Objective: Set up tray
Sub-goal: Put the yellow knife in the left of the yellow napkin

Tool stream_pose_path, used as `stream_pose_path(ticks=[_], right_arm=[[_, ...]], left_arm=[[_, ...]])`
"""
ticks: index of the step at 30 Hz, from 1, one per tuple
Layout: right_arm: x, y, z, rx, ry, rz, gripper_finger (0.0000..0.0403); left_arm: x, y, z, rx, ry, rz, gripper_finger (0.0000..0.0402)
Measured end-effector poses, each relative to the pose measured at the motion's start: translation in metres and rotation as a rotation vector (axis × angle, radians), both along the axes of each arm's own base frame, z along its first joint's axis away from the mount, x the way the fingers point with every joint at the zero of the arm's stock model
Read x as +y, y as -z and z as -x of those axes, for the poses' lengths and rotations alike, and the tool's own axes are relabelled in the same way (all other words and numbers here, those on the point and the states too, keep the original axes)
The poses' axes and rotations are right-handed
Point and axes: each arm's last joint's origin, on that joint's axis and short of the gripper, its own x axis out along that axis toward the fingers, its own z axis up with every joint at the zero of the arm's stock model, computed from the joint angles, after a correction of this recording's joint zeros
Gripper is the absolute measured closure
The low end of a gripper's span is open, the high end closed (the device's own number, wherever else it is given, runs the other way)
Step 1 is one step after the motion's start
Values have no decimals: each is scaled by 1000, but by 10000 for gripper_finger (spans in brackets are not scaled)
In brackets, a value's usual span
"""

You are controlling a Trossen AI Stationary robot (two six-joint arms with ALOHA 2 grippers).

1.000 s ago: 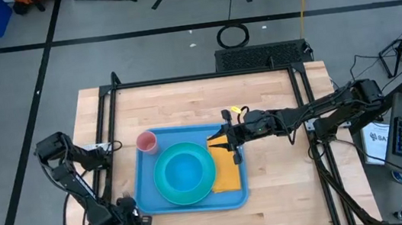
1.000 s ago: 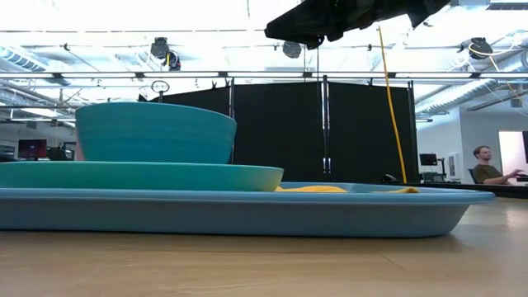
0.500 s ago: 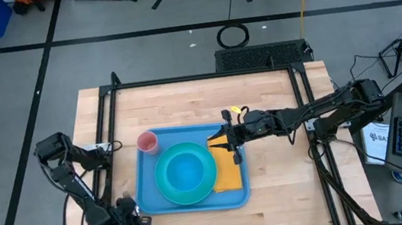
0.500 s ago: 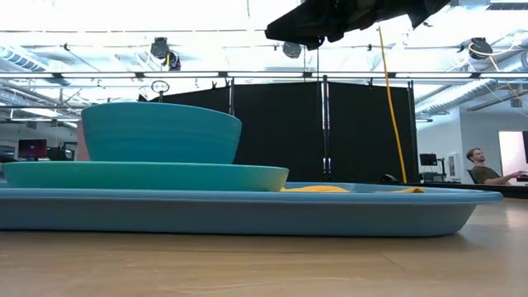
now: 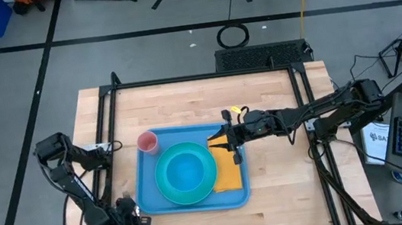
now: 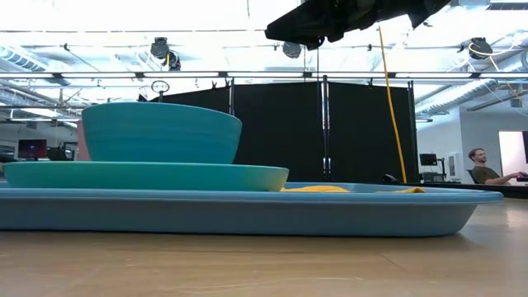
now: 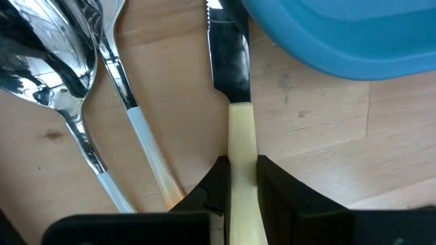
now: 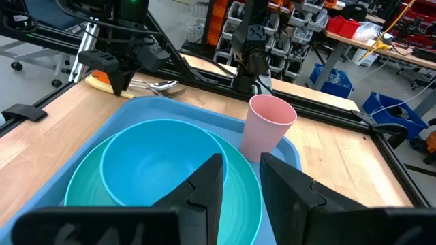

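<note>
- The tray lies flat on the wooden table, toward the table's front edge and slightly left of centre.
- A cyan plate sits in the middle of the tray; a blue bowl rests on the plate.
- A pink cup stands upright in the tray's far-left corner, just beside the plate.
- A yellow napkin lies flat along the tray's right side, partly under the plate's edge.
- The left gripper is low at the table's front-left corner, just outside the tray's near-left corner. Its fingers are clamped on the cream handle of a table knife lying on the table.
- The knife blade points toward the tray rim; blade and rim are close, but contact cannot be confirmed.
- Beside the knife lie a fork with a white handle and a spoon, both on the table.
- The right gripper hangs above the tray's far-right corner, over the napkin's far end. In the right wrist view its fingers stand slightly apart with nothing visible between them.
- In the low view, the right arm is well above the tray.
- A person sits in the room's background at the far right.
</note>
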Motion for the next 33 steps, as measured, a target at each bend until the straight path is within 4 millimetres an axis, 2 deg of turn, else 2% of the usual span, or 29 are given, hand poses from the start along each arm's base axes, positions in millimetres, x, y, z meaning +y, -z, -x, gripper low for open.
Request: stream_pose_path(ticks=[11, 16, 19, 28, 33], right_arm=[[0, 0, 0, 0, 0, 0, 314], [0, 0, 0, 0, 0, 0, 314], [0, 0, 0, 0, 0, 0, 314], [0, 0, 0, 1, 1, 0, 314], [0, 0, 0, 1, 2, -7, 314]], left_arm=[[3, -5, 2, 11, -1, -23, 355], [10, -17, 4, 49, -2, -162, 355], [7, -26, 2, 51, -4, -158, 356], [4, -29, 1, 55, 6, -139, 356], [6, -30, 3, 143, 1, -127, 356]])
